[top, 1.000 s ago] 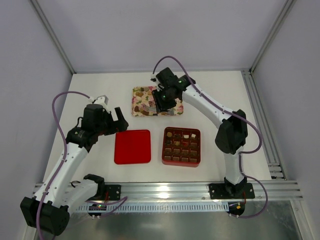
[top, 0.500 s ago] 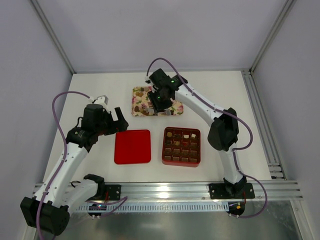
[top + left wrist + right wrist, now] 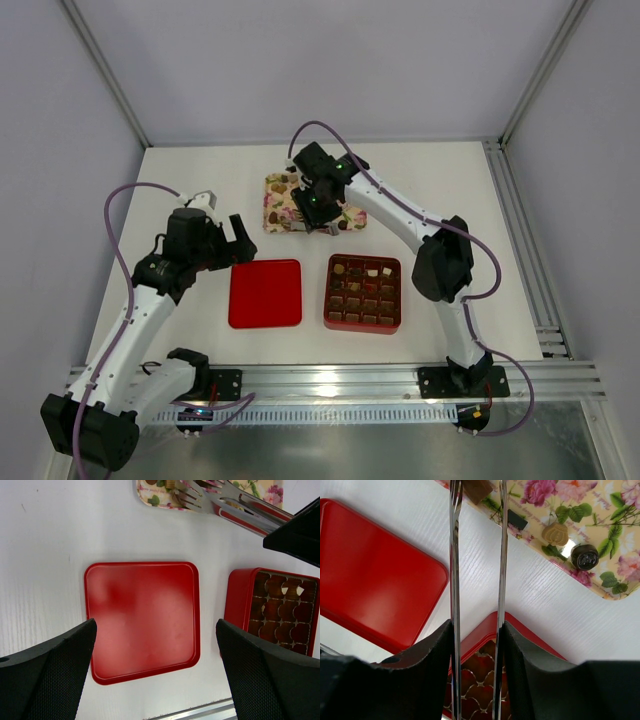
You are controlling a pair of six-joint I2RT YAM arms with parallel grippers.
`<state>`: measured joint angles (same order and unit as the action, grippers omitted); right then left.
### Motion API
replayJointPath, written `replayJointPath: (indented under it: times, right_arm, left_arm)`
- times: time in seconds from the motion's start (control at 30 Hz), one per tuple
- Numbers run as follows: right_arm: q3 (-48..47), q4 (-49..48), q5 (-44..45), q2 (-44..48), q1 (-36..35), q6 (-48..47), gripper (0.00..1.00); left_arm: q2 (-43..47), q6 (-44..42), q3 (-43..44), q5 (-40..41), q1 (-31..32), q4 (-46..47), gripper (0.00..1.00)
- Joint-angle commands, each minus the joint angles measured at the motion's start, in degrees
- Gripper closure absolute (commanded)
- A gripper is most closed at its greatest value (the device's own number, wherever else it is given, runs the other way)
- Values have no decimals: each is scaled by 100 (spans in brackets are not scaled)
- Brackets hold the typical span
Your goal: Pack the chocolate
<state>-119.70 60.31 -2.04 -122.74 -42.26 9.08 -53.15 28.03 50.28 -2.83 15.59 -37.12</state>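
My right gripper (image 3: 476,635) is shut on metal tongs (image 3: 454,555) and holds them over the near left part of the floral tray (image 3: 280,190). A square brown chocolate (image 3: 477,489) sits between the tong tips; I cannot tell whether they pinch it. A tan piece (image 3: 555,532) and a dark round piece (image 3: 584,556) lie on the tray (image 3: 620,510). The red box (image 3: 363,293) has a gridded insert with several pieces in its far rows. My left gripper (image 3: 157,680) is open and empty above the red lid (image 3: 142,620).
The red lid (image 3: 265,293) lies flat to the left of the box. The box (image 3: 272,610) and the tongs (image 3: 235,505) also show in the left wrist view. A metal rail (image 3: 340,380) runs along the near table edge.
My right arm has shifted left over the floral tray, carrying the tongs toward its left part. The left arm has not moved.
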Motion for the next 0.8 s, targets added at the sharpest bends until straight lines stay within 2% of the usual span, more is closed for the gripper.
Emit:
replayJointPath:
  times: [0.0, 0.77]
  right_arm:
    - [-168, 7, 46, 57, -45, -82, 55]
    - [-352, 77, -112, -48, -45, -91, 54]
  left_arm:
    - [-3, -26, 131, -7, -30, 56, 0]
    - [6, -35, 140, -25, -30, 56, 0]
